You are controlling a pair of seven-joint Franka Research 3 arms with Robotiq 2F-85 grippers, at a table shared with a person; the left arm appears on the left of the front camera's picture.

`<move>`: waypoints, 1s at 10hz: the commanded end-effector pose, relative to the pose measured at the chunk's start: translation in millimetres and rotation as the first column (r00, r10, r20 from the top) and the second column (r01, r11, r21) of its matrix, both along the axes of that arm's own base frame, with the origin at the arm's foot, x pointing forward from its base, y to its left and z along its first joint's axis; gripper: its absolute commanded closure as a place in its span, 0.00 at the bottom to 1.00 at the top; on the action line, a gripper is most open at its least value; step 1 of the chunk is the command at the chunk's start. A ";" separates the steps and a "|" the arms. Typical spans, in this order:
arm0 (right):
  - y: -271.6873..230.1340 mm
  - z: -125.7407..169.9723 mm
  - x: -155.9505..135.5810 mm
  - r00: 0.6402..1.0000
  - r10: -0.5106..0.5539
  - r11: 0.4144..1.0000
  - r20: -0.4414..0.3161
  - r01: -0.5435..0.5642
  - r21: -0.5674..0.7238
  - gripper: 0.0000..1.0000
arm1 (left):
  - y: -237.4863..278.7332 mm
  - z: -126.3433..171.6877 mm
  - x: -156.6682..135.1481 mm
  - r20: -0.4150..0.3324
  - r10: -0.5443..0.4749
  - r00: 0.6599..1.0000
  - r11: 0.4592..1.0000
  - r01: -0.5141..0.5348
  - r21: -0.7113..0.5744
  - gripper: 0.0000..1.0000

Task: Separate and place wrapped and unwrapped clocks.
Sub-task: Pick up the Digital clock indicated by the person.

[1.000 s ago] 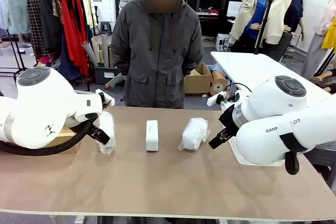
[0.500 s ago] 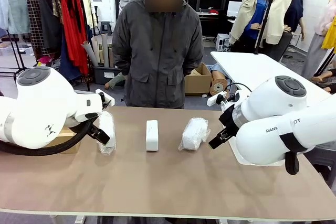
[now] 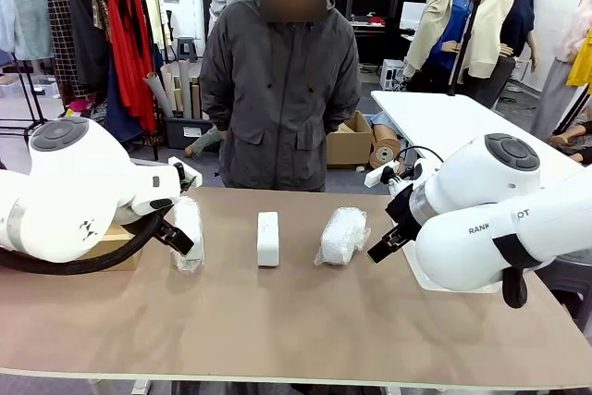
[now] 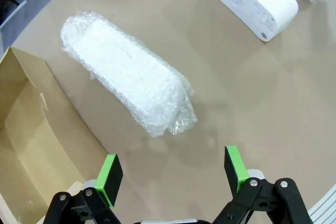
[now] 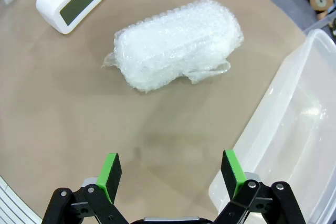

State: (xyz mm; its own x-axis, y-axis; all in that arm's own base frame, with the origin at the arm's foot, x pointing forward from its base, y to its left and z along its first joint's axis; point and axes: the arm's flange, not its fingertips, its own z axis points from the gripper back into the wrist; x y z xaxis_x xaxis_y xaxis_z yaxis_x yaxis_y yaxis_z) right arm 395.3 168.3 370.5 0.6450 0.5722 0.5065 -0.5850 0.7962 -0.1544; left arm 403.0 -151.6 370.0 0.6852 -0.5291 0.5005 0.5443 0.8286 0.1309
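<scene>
The left gripper [image 4: 172,171] hangs low over the bench [image 3: 277,321], jaws wide and empty. The left wrapped clock [image 4: 126,74] lies just ahead of it, long axis diagonal to the line between the pads, with the cardboard box [image 4: 31,145] beside it. The right gripper [image 5: 171,172], also open and empty, faces the right wrapped clock [image 5: 176,43], which lies almost along its jaw line near the clear tub [image 5: 294,129], so a wrist roll looks needed. The bare clock [image 3: 267,238] lies between the bundles.
</scene>
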 end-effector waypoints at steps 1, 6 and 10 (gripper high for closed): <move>0.0 0.1 0.0 1.000 0.000 1.000 0.000 0.000 0.001 0.00 | 0.0 0.1 0.0 0.000 0.000 1.000 1.000 0.000 0.000 0.00; 0.0 0.1 0.0 1.000 0.000 1.000 0.000 0.000 0.001 0.00 | 0.0 0.1 0.0 0.000 0.000 1.000 1.000 0.000 0.000 0.00; 0.0 0.0 0.0 1.000 0.000 1.000 0.000 0.000 0.000 0.00 | 0.0 0.1 0.0 0.000 0.000 1.000 1.000 0.000 0.000 0.00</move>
